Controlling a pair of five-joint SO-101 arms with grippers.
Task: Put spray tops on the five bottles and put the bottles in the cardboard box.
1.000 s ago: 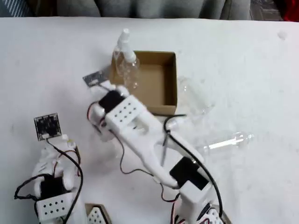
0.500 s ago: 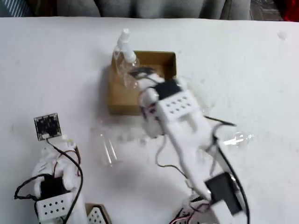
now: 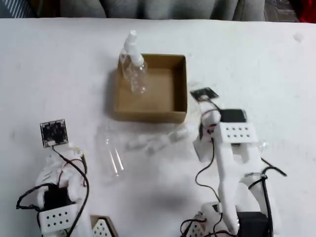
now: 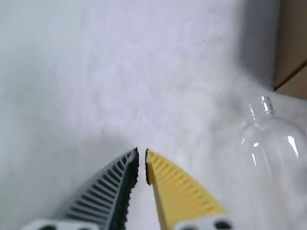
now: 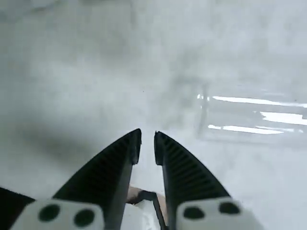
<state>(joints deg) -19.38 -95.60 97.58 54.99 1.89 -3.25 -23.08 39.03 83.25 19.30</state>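
The cardboard box (image 3: 178,84) stands open in the middle of the table. Two clear bottles with white spray tops lean over its far left corner, bodies inside. Another clear bottle (image 3: 112,154) lies uncapped in front of the box's left side, and small clear and white pieces (image 3: 154,142) lie along the box front. My right arm (image 3: 232,140) is beside the box's right side; my right gripper (image 5: 147,140) is shut above the table near a lying clear bottle (image 5: 254,120). My left gripper (image 4: 142,159) is shut and empty, close to an uncapped bottle (image 4: 269,141).
A further clear bottle (image 3: 260,146) lies just right of the right arm. My left arm (image 3: 57,182) sits folded at the front left. A corner of the box (image 4: 292,48) shows in the left wrist view. Open white tabletop lies at the far left and far right.
The right arm has swung from the box's left side, across the box, to its right side. That uncovered the bottle and pieces in front of the box. The left arm stayed put.
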